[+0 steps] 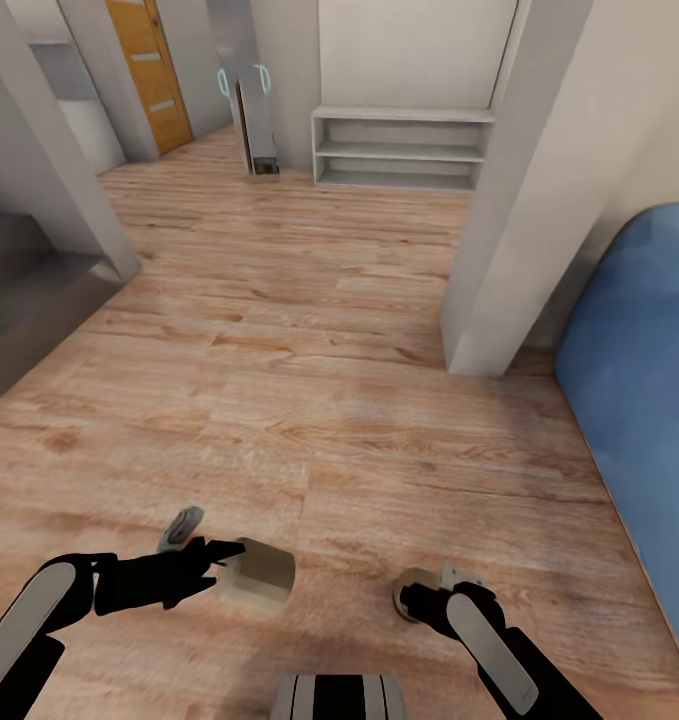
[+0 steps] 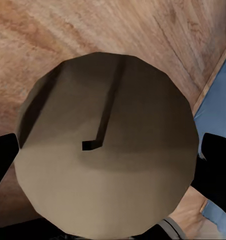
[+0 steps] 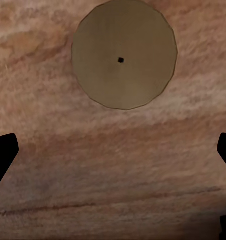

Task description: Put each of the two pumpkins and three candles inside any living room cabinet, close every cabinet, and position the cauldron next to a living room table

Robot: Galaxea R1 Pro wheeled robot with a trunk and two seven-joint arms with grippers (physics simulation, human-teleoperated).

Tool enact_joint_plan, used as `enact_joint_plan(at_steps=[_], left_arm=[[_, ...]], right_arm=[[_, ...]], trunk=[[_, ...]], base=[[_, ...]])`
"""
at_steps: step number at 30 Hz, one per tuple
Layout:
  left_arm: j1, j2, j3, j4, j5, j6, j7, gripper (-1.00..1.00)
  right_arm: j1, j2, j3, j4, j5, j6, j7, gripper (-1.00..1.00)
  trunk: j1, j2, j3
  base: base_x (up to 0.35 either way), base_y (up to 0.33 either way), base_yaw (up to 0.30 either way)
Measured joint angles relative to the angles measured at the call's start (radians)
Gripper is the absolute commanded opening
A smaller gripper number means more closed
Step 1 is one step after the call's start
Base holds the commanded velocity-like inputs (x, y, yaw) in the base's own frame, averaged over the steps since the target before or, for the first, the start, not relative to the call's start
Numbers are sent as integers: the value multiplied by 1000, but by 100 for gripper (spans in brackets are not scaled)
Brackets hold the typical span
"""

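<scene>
My left gripper (image 1: 222,566) is shut on a candle (image 1: 257,578), a squat pale beige cylinder held tilted on its side low over the wooden floor. In the left wrist view the candle's flat top (image 2: 108,145) with its small dark wick lies between my black fingers (image 2: 215,167). A second candle (image 1: 409,592) stands on the floor, partly hidden under my right gripper (image 1: 426,600). The right wrist view shows that candle's round top (image 3: 124,53) beyond my right gripper (image 3: 113,155), which is open with its fingertips wide apart and touching nothing.
A white wall corner (image 1: 509,220) juts into the floor ahead on the right, with a blue cushioned edge (image 1: 639,400) beside it. Farther off stand a low white shelf (image 1: 404,150), an orange door (image 1: 149,70) and a grey ledge (image 1: 29,300) at left.
</scene>
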Motion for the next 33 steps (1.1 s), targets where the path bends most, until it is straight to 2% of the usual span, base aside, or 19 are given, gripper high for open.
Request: enact_joint_plan(at_steps=[3,6,23,33], left_arm=[[0,14,-6,0,20,0,0,-100],[0,16,-7,0,24,0,0,-100],[1,17,-7,3,23,-1,1,-100],[0,17,-7,3,25,-2,0,-100]], right_arm=[[0,0,0,0,0,0,0,100],[0,0,0,0,0,0,0,100],[0,0,0,0,0,0,0,100],[0,-1,0,0,0,-1,1,100]], trunk=[[0,0,0],[0,0,0],[0,0,0],[0,0,0]], base=[[114,0,0],[62,0,0],[146,-36,0],[73,-26,0]])
